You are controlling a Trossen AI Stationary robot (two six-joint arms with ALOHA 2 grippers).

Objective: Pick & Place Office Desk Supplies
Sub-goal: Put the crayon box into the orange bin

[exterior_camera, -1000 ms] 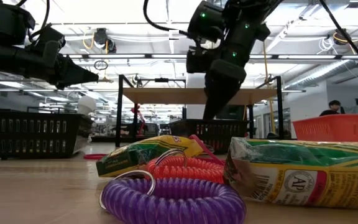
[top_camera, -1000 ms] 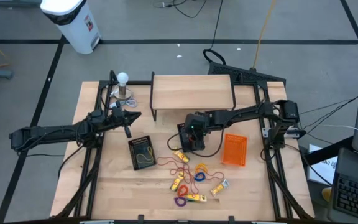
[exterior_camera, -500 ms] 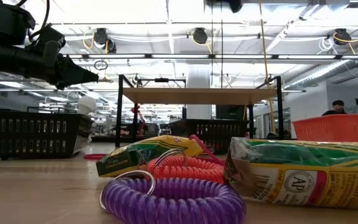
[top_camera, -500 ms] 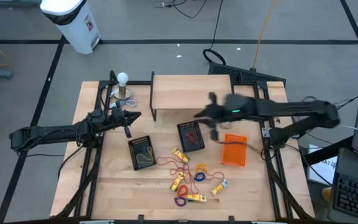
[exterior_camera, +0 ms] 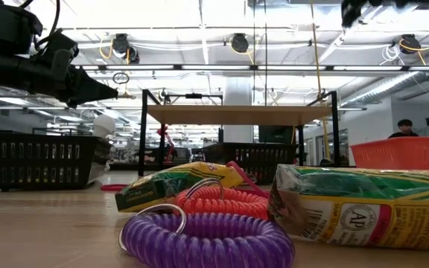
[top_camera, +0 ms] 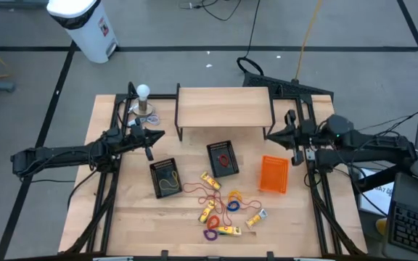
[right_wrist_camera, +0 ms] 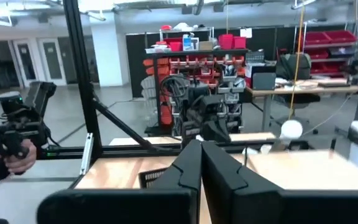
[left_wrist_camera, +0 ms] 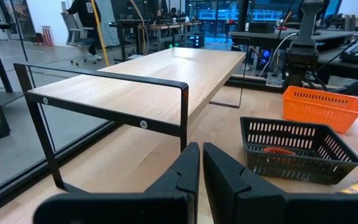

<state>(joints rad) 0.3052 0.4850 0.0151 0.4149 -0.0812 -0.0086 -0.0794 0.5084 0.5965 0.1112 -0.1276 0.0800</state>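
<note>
The office desk supplies (top_camera: 222, 206) lie loose on the table's near middle: coiled loops in red, orange, blue and purple (exterior_camera: 207, 240), and yellow packets (exterior_camera: 363, 207). A red loop (top_camera: 224, 156) lies in the middle black basket (top_camera: 215, 150), and a yellow loop (top_camera: 167, 181) lies in the left black basket (top_camera: 156, 168). My left gripper (top_camera: 153, 135) hovers shut and empty left of the wooden shelf (top_camera: 223, 107). My right gripper (top_camera: 276, 134) hangs shut and empty near the shelf's right leg, above the orange basket (top_camera: 273, 175).
A white ball-topped stand (top_camera: 144, 101) sits at the far left corner. The shelf spans the far middle of the table. Black frame rails run along the left and right table edges. A person (exterior_camera: 401, 128) is in the room beyond.
My right gripper has risen from the middle black basket and swung quickly toward the table's right edge, out past the shelf's right leg. The red loop shows in the basket it left. My left arm has kept still.
</note>
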